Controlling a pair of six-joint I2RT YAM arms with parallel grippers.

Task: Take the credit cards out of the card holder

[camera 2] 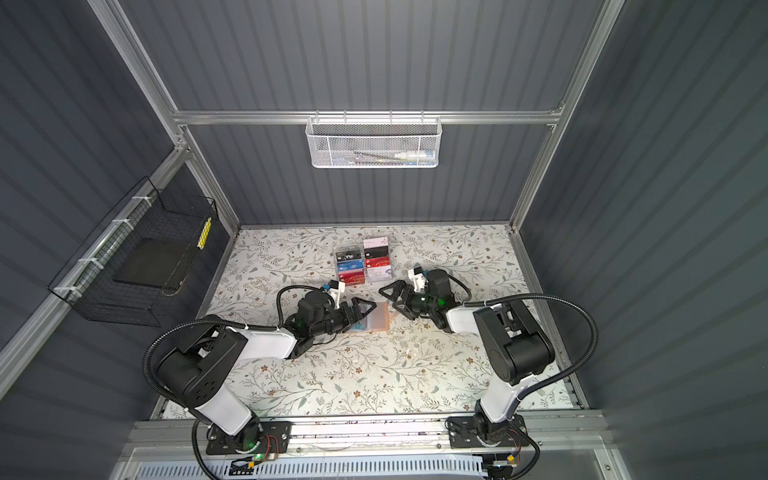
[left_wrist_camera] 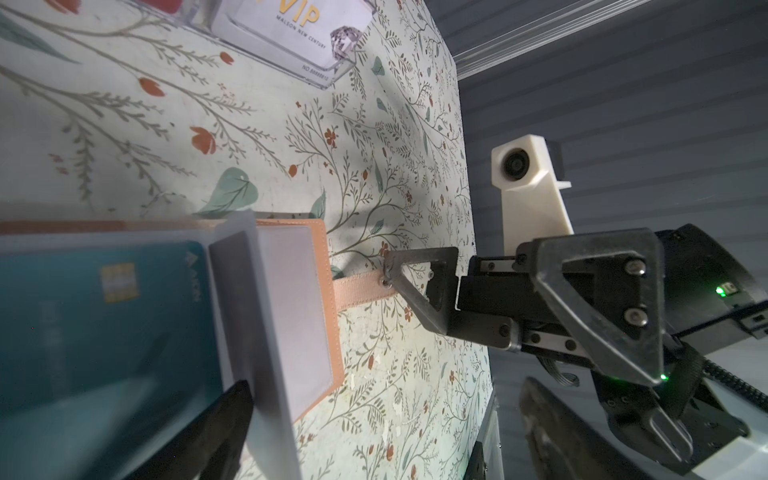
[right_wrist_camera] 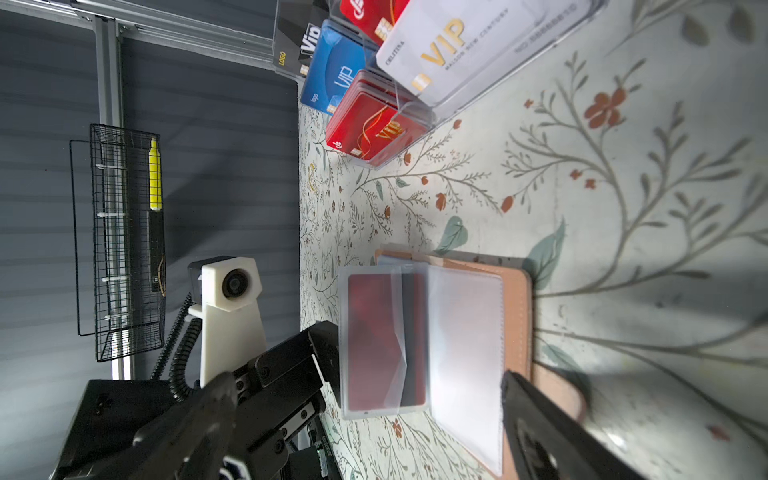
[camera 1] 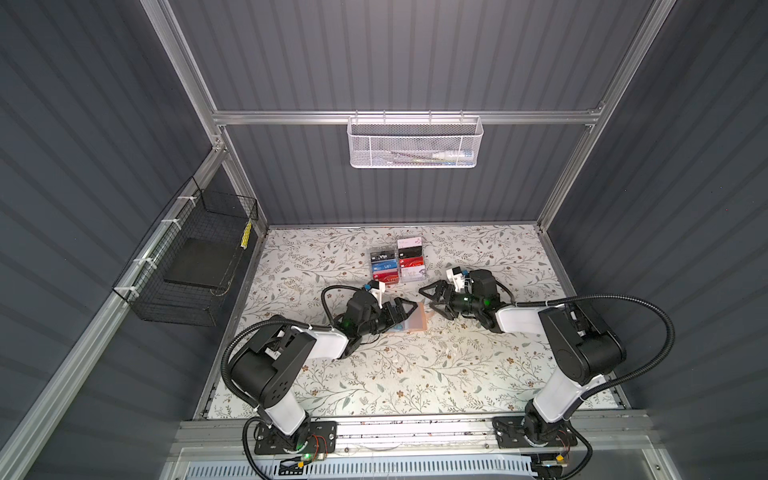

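The peach card holder (camera 1: 419, 322) (camera 2: 383, 321) lies open on the floral table. Its grey-clear sleeves are fanned up. A teal credit card (left_wrist_camera: 104, 324) shows in one sleeve, a red card (right_wrist_camera: 370, 345) in another, with a black card (right_wrist_camera: 412, 332) behind it. The snap tab (left_wrist_camera: 361, 291) points toward the right arm. My left gripper (camera 1: 404, 315) (camera 2: 362, 316) (left_wrist_camera: 386, 449) hangs open over the holder's left half, one fingertip (left_wrist_camera: 224, 428) beside an upright sleeve. Just right of the holder, my right gripper (camera 1: 427, 300) (camera 2: 388, 300) (right_wrist_camera: 374, 440) is open and holds nothing.
A clear acrylic rack (camera 1: 397, 264) (right_wrist_camera: 449, 95) filled with VIP cards stands behind the holder. A white mesh basket (camera 1: 415, 143) hangs on the back wall. On the left wall hangs a black wire basket (camera 1: 191, 257). The two grippers face each other closely.
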